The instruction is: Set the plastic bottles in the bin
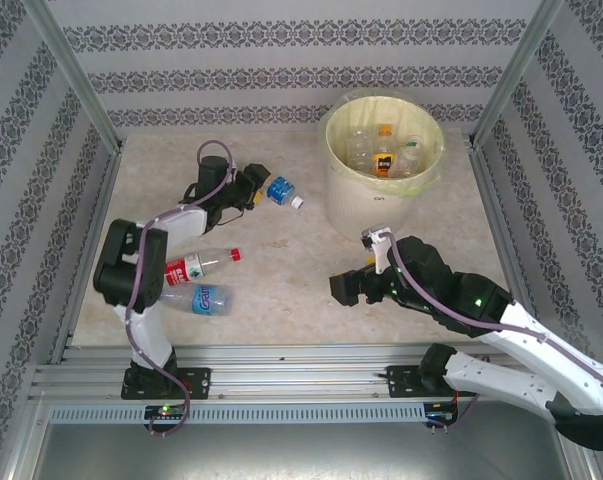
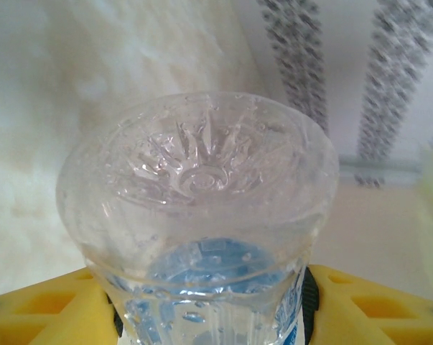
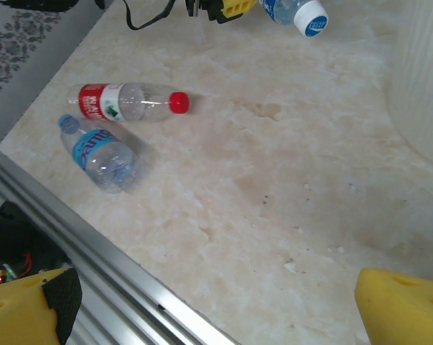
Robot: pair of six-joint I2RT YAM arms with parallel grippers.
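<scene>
Near the round cream bin (image 1: 373, 196), left gripper (image 1: 255, 192) pinched a clear, star-ribbed white-capped bottle (image 1: 280, 190) — right gripper (image 1: 347, 289) spread wide over mottled beige table (image 1: 281, 250), red-capped bottle (image 1: 203, 265) and blue-labelled bottle (image 1: 203, 298) lay side by side

The blue-labelled bottle (image 2: 202, 215) is clear, glossy plastic with a moulded star base. The fingers (image 2: 44, 309) are matt yellow plastic. The worktop (image 3: 273, 180) looks smooth, marbled and dull. The bin (image 1: 356, 195) is cream plastic, its bag (image 1: 436, 150) thin and shiny. The rails (image 1: 281, 365) are brushed metal.
</scene>
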